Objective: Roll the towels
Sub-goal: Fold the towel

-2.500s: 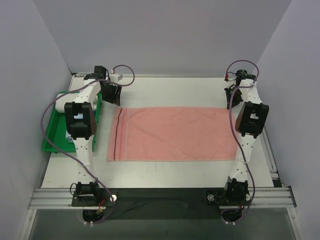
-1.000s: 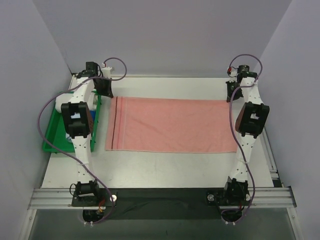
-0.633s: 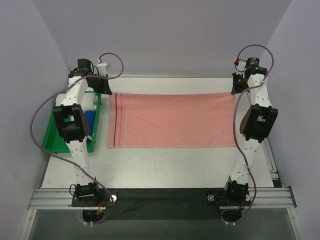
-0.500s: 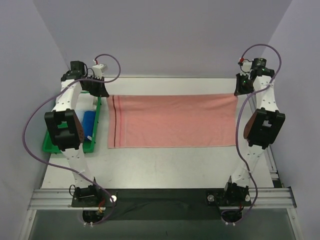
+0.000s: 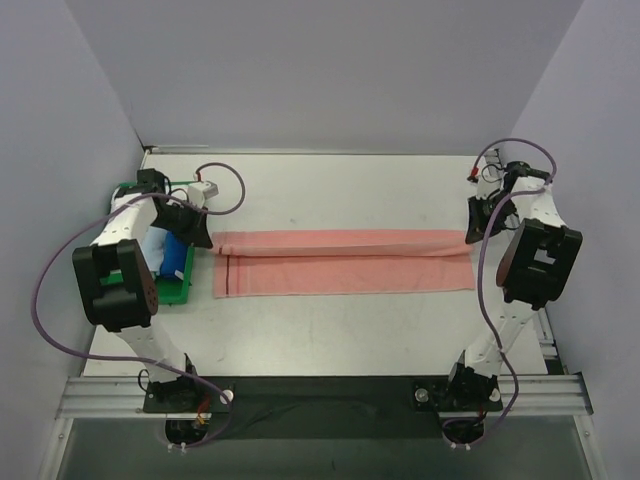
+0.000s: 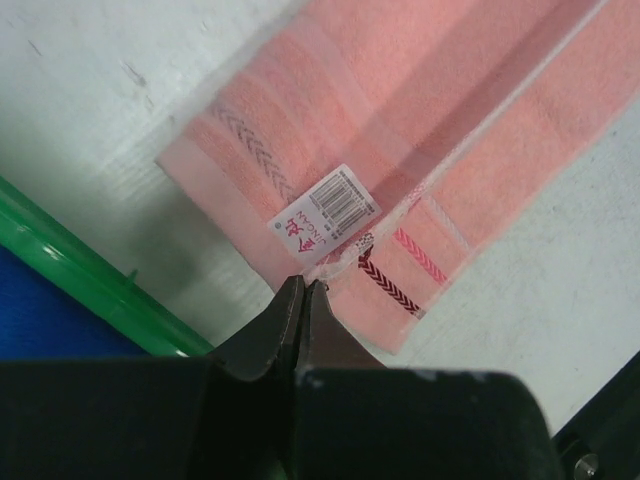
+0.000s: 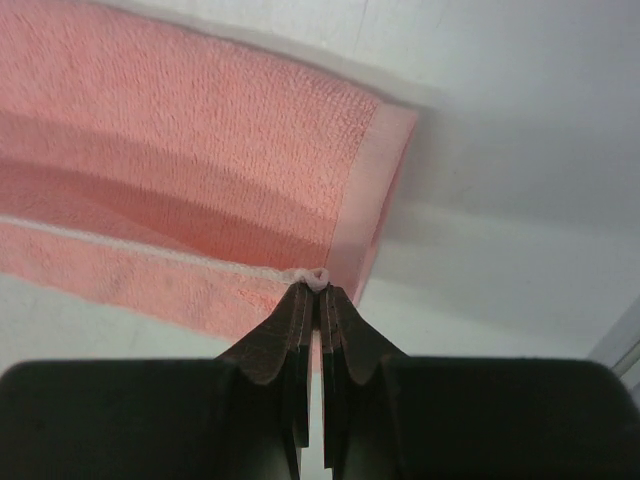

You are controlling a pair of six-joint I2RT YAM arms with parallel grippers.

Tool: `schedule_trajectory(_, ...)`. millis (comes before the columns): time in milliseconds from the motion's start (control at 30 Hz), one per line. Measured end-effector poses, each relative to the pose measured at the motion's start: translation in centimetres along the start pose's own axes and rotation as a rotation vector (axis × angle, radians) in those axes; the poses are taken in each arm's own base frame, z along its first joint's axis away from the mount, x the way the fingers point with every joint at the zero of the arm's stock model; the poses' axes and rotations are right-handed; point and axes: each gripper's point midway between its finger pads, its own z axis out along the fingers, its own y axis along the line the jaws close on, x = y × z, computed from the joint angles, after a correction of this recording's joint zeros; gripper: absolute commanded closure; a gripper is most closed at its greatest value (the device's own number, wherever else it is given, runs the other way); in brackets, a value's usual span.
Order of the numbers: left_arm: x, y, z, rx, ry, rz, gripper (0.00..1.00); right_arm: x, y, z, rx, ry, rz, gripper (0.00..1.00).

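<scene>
L gripper (image 6: 303, 288): green tray (image 6: 70, 255) w/ blue towel (image 5: 176, 256) lies just beside the jaws on their outer side, w/ the side wall (image 5: 70, 150) beyond it, so it's tight there; ahead of the tips there's only pink towel (image 6: 420, 130) & bare table (image 6: 90, 90). R gripper (image 7: 318, 290): towel runs inward from the jaws, w/ open table ahead & outward to the table's edge. Btwn the 2 jaw pairs, the low towel strip is the only thing in the way.

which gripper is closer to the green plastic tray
Left. The left gripper pinches a corner of the salmon pink cloth towel right beside the green plastic tray; the right gripper pinches the towel's opposite end, across the table.
</scene>
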Motion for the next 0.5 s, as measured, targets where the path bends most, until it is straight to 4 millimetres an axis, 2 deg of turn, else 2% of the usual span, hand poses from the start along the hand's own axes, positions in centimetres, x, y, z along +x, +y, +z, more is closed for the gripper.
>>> schedule_trajectory(100, 2.4, 0.0, 1.1, 0.018, 0.071, -0.044, 1.00, 2.3, 0.3, 0.8, -0.025, 0.067, -0.010, 1.00)
schedule_trajectory(267, 5.4, 0.8, 4.1, 0.054, 0.175, -0.171, 1.00, 3.7, 0.1, 2.5, -0.042, 0.138, -0.014, 1.00)
schedule_trajectory(400, 6.0, 0.8, 5.2, 0.057, 0.218, -0.229, 1.00, 5.0, -0.3, 4.4, -0.044, 0.207, -0.007, 1.00)
schedule_trajectory(500, 5.5, 1.2, 5.2, 0.030, 0.226, -0.223, 1.00, 4.9, -0.3, 4.5, -0.039, 0.221, -0.013, 1.00)
